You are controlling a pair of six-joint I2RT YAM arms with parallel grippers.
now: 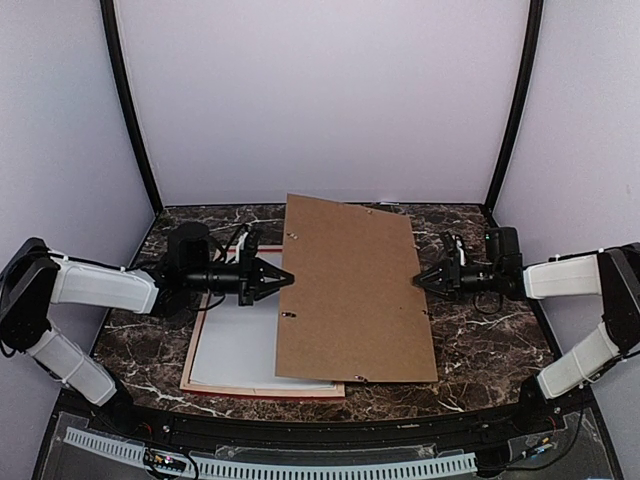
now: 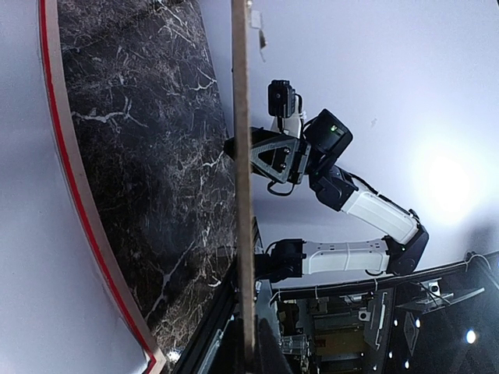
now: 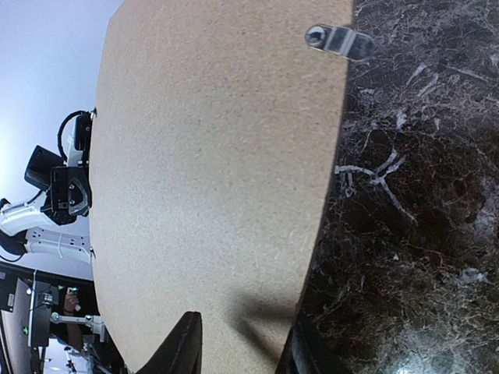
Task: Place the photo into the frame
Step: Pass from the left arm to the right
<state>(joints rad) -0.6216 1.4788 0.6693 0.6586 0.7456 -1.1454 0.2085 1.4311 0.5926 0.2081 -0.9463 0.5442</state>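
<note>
A plain brown backing board (image 1: pixel 350 290) hangs tilted over the middle of the table. My left gripper (image 1: pixel 283 282) is shut on its left edge; the left wrist view shows the board (image 2: pixel 243 195) edge-on, running into the jaws of that gripper (image 2: pixel 251 354). My right gripper (image 1: pixel 420 282) is at the board's right edge. Its jaws stand apart in the right wrist view, one finger over the board (image 3: pixel 218 179) and one beside the edge. The frame (image 1: pixel 262 390), with its red rim, lies under the board's left half with a white mat (image 1: pixel 235 350) inside. The photo is out of view.
The dark marble table (image 1: pixel 490 340) is walled in by pale panels with black corner posts (image 1: pixel 130 110). Small metal turn clips (image 3: pixel 337 40) sit along the board's edges. The frame's red edge (image 2: pixel 78 202) runs along the left of the left wrist view.
</note>
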